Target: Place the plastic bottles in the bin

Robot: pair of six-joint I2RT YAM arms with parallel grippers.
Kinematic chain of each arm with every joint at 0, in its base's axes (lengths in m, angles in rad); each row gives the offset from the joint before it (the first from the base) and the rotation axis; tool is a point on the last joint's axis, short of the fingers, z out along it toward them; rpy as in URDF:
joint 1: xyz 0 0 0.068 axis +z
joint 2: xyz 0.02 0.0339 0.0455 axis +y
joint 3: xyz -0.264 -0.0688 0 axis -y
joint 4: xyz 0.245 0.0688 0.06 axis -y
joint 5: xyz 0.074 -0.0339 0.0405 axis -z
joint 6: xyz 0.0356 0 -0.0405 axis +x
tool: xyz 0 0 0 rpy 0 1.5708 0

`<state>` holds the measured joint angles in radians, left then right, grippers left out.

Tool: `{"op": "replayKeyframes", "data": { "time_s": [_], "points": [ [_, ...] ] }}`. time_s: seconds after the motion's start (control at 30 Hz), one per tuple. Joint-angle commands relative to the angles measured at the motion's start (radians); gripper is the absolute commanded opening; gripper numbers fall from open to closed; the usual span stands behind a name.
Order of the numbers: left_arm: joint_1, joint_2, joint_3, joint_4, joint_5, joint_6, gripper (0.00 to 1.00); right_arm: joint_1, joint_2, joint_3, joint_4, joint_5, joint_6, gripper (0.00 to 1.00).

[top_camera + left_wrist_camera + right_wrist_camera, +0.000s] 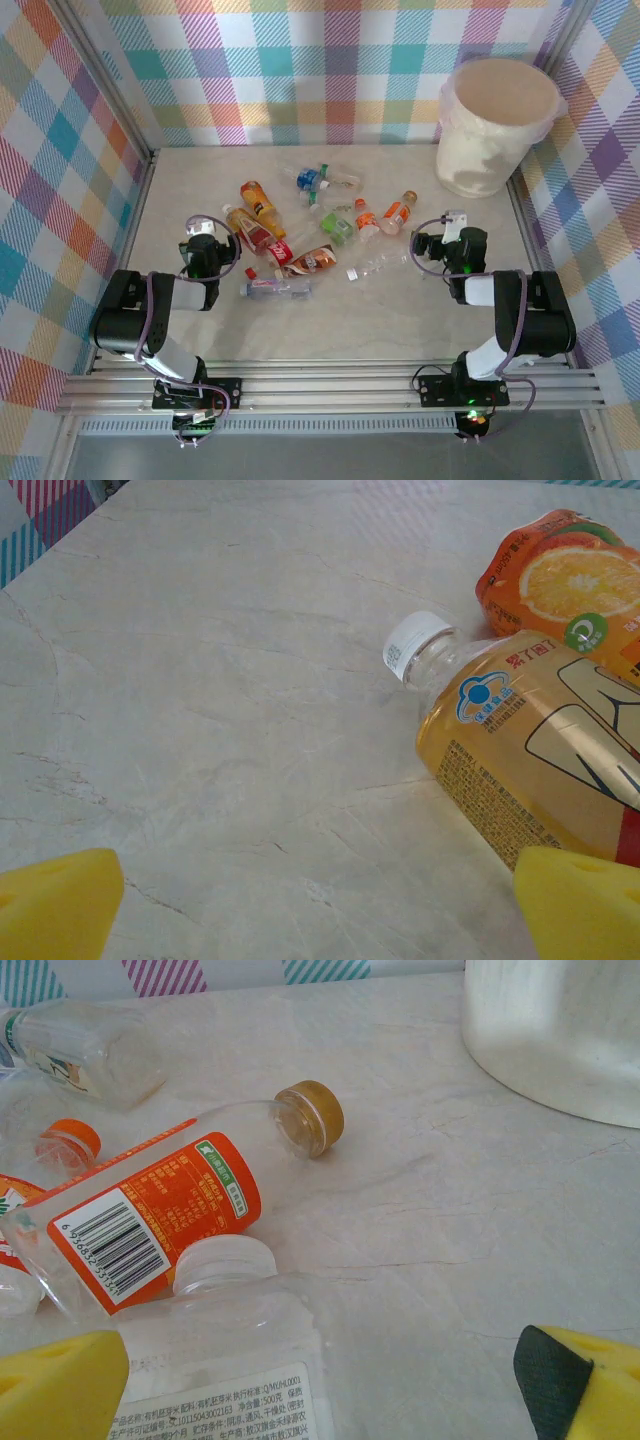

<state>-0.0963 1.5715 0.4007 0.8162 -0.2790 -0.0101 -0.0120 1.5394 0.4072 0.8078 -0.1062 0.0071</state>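
Plastic bottles lie right in front of both pairs of jaws, and both pairs stand wide apart with nothing between them. Our left gripper hangs low over the table, its right pad just beside a white-capped amber bottle. Our right gripper hangs above a white-capped clear bottle. We judge the first pick is at hand. We should centre the jaws across a bottle's body, not its tapering neck, and close gently, since crushed plastic springs and slips. Then we lift well clear before carrying it to the bin, which stands in the far right corner, apart from the pile. The amber bottle's label bears a round blue emblem and red Chinese characters. Beside it, the orange-slice bottle shows a cut orange and a green seal. Near our right gripper, the barcode bottle has an orange label, a green badge and a gold cap, but its fine print is too small for us to read.
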Motion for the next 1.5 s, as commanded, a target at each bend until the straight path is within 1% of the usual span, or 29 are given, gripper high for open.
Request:
{"op": "replayKeyframes", "data": {
  "time_s": [0.0, 0.93, 1.03, 1.13, 1.2, 1.3, 1.37, 1.47],
  "points": [
    [-0.005, -0.008, -0.002, 0.031, -0.002, 0.001, 1.00, -0.004, -0.003, 0.002, 0.025, -0.009, -0.004, 1.00],
    [-0.004, -0.011, -0.006, 0.038, 0.001, 0.003, 1.00, -0.005, -0.004, 0.001, 0.027, -0.009, -0.003, 1.00],
    [-0.003, -0.046, 0.017, -0.029, -0.008, -0.003, 1.00, -0.004, -0.010, 0.003, 0.016, -0.008, -0.006, 1.00],
    [-0.005, -0.088, 0.031, -0.091, -0.012, 0.001, 1.00, -0.005, -0.058, 0.029, -0.065, -0.010, -0.006, 1.00],
    [-0.005, -0.141, 0.046, -0.172, -0.022, 0.004, 1.00, -0.004, -0.103, 0.058, -0.153, 0.000, -0.003, 1.00],
    [-0.005, -0.239, 0.042, -0.243, -0.024, -0.007, 1.00, -0.004, -0.163, 0.098, -0.277, 0.016, 0.003, 1.00],
    [-0.005, -0.309, 0.048, -0.309, -0.038, -0.040, 1.00, -0.005, -0.198, 0.137, -0.364, 0.044, 0.035, 1.00],
    [-0.005, -0.413, 0.073, -0.436, -0.071, -0.131, 1.00, -0.004, -0.233, 0.225, -0.560, 0.087, 0.141, 1.00]
  ]
}}
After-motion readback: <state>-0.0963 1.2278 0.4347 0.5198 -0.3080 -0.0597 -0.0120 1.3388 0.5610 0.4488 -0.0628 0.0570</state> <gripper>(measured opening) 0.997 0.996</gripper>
